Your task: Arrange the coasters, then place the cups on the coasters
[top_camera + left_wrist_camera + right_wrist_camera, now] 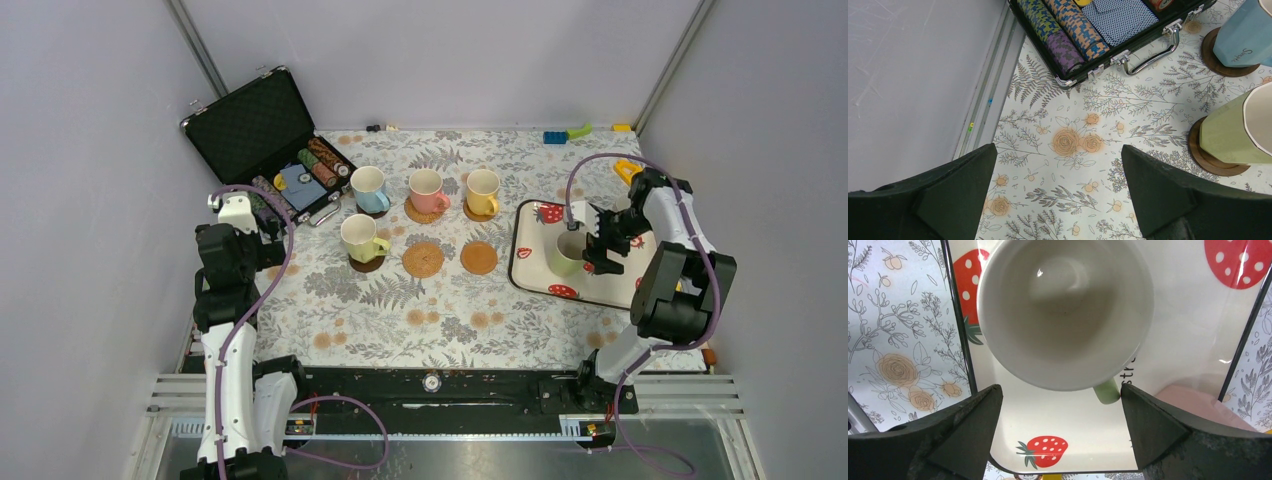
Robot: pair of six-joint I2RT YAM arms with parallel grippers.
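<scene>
Black wedge-shaped fingers of the right gripper are standing wide apart above a cream rectangular strawberry-print tray, gripping nothing. Just beyond the fingertips, a green ceramic mug with a white inside is sitting upright on the tray. Its handle is pointing back toward the gripper and lying just beside the tip of the finger at the picture's right. Black lettering on the tray is showing only "str", the rest being hidden by the mug. A light pink mug is showing at the tray's near corner, mostly hidden behind that same finger.

The left gripper is hovering with its fingers spread wide over the floral tablecloth, nothing between them. To its right, a pale green mug is standing on a dark brown wooden coaster. Beyond it, a blue faceted mug is standing on a second dark brown coaster and bearing the script word "Simple".

In the overhead view, a pink mug and a yellow mug are each sitting on a tan-orange woven coaster, at and, in the far row beside the blue one. Two more tan-orange coasters and are lying bare in the near row, between the pale green mug and the tray. An open black poker-chip case holding striped chips is lying at the far left corner.
</scene>
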